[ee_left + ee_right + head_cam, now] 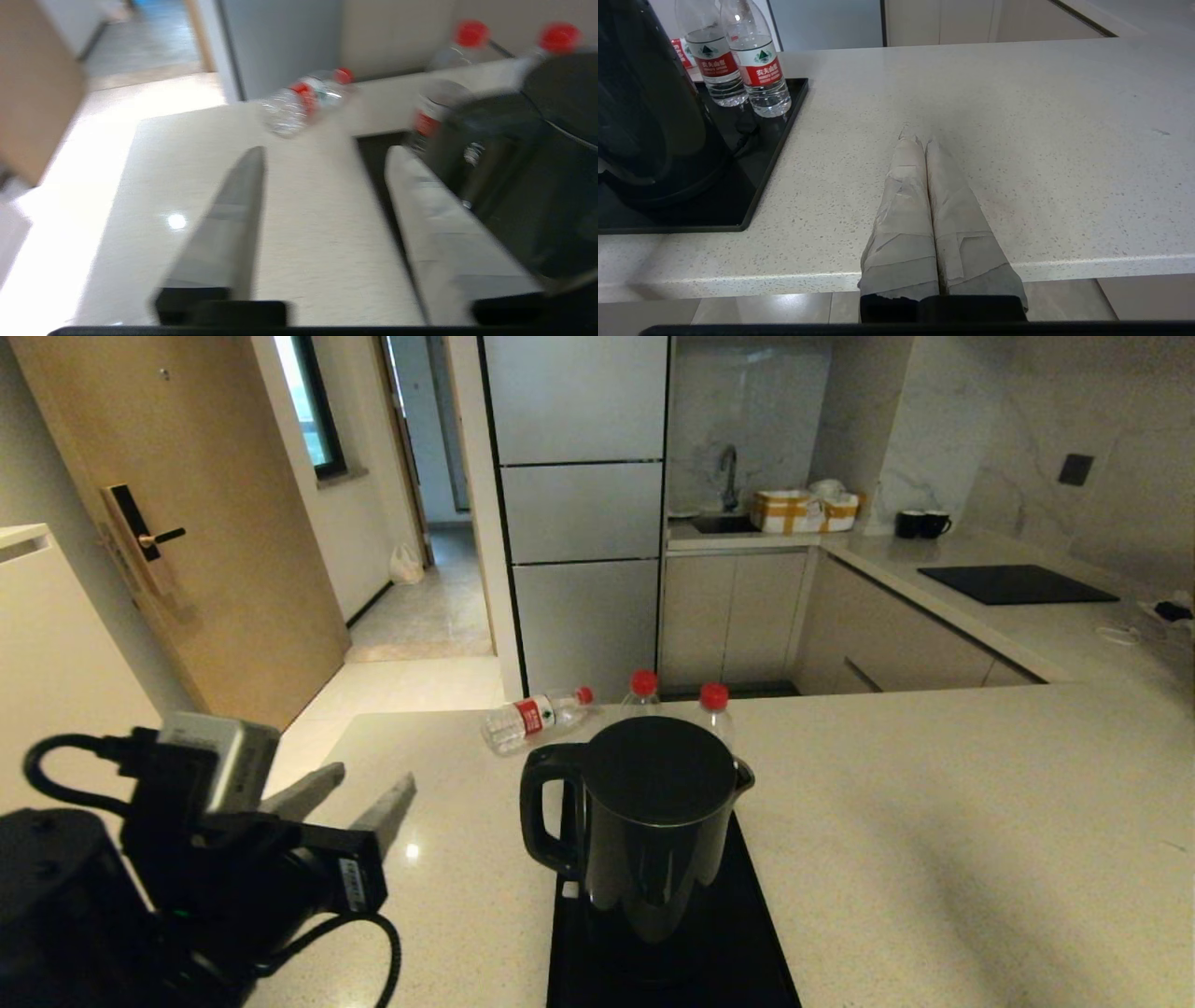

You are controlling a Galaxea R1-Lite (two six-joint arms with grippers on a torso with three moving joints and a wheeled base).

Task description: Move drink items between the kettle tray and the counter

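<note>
On the flat black rectangular tray (761, 933) near the front edge of the pale speckled stone surface (934, 803), the tall glossy black electric kettle (644, 821) is seen standing upright, its loop handle turned toward the robot's left. Behind it, at the tray's far end, two small clear plastic water bottles with red caps (714, 702) are stood upright side by side, largely hidden by the kettle in the head view; in the right wrist view they are shown touching one another on the tray. A third clear bottle (534, 719) with a red-white label is laid on its side on the bare surface, beyond the tray's far left corner and near the surface's far edge.

The left gripper (357, 795) is held above the surface to the left of the kettle, its fingers parted with nothing between them; the kettle's handle lies just beside its line toward the bottles. The right gripper (919, 140) is seen over the surface's front edge, right of the tray, with its taped fingers pressed together and empty.

Further off, a black glass cooktop panel (1018, 584), two dark mugs (922, 524) and a sink with a tap (726, 485) are found along the back counter.
</note>
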